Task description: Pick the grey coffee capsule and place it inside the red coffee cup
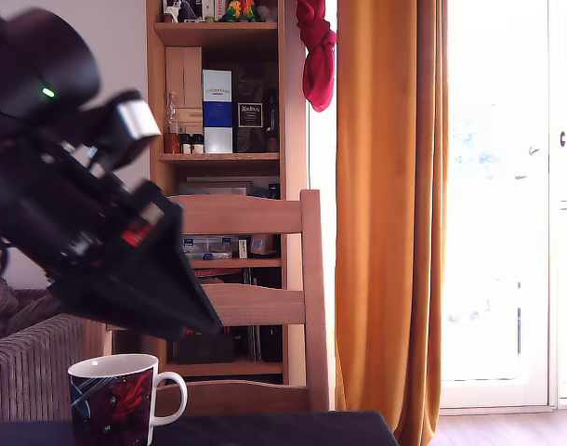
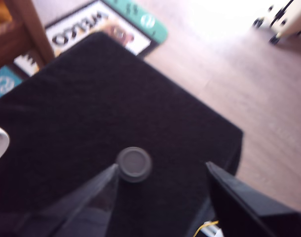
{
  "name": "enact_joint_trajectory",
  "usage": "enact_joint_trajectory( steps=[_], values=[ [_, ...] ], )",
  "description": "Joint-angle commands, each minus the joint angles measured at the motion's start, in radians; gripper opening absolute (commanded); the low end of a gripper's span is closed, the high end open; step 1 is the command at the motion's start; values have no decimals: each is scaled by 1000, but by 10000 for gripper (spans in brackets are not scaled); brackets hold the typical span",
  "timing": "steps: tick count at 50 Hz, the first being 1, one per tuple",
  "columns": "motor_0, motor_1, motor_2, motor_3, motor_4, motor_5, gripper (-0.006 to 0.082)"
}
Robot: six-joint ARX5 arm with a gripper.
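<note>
The bench is a dark, cloth-covered top, bare across most of its middle. Above it the arm fills the exterior view's left, angled down, its hand spread wide with nothing between the fingers. The red coffee cup stands upright at the bench's near edge on the exterior view's left, handle to that view's right, white inside showing no capsule; in the wrist view only a white sliver of it shows at the frame edge. The grey coffee capsule sits flat on the cloth, nearer the corner over the wood floor, just beside one finger rather than centred in the gap.

The reach for the capsule looks to be the step in hand. Next the hand likely needs to shift sideways to straddle it, drop and close.

Behind stand a wooden chair, a bookshelf and an orange curtain; a doormat lies on the floor. Nothing blocks the path to the cup.
</note>
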Motion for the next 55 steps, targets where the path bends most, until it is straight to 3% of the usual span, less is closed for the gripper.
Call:
enact_joint_trajectory(
  steps=[1,25,55],
  values=[
    [-5,58,55,-42,-27,4,652],
    [-14,382,425,-363,-65,-115,652],
    [-68,571,480,-396,-118,-158,652]
  ],
)
